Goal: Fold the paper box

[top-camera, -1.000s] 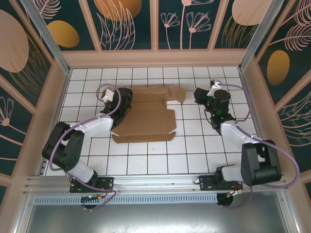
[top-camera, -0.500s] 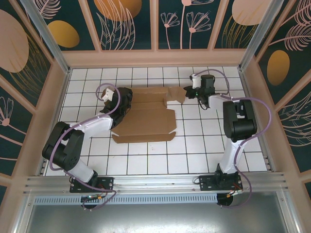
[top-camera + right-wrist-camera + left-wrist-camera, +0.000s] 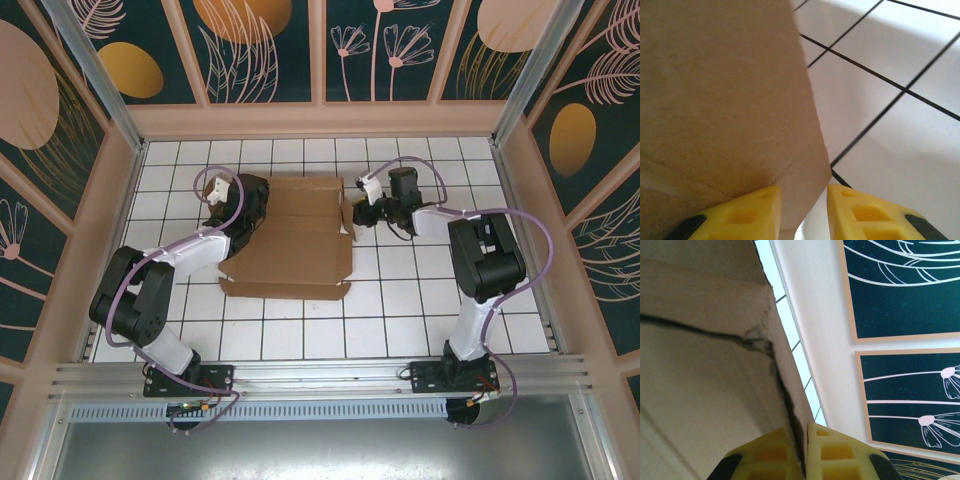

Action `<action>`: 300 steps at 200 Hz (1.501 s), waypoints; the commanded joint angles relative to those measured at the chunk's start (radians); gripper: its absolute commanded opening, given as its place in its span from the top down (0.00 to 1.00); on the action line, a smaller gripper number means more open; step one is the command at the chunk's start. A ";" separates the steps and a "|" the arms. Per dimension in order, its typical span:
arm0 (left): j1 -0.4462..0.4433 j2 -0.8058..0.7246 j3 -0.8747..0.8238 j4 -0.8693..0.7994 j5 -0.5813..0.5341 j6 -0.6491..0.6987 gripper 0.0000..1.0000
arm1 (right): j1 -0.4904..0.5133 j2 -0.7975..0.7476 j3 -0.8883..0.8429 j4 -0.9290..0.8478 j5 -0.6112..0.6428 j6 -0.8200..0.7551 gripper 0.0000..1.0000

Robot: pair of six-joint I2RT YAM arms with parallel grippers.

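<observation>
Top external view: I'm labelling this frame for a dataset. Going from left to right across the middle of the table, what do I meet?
left hand, shut on the box's left edge → paper box → right hand, at the box's right edge

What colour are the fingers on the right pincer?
Yellow. The fingers show best in the right wrist view, one on each side of the brown paper box edge.

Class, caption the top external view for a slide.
Left gripper and right gripper at opposite edges of paper box on tiled table.
</observation>
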 commanded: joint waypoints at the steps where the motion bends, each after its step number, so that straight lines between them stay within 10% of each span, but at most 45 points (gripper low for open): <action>1: -0.002 0.021 0.013 -0.057 0.027 0.032 1.00 | 0.040 -0.044 -0.011 0.029 -0.036 -0.025 0.68; 246: 0.012 0.001 0.024 -0.010 0.055 0.092 1.00 | 0.097 -0.125 0.014 -0.012 0.004 0.083 0.50; 300: 0.014 -0.017 0.014 -0.005 0.052 0.099 1.00 | 0.119 -0.075 0.041 -0.069 0.238 0.080 0.48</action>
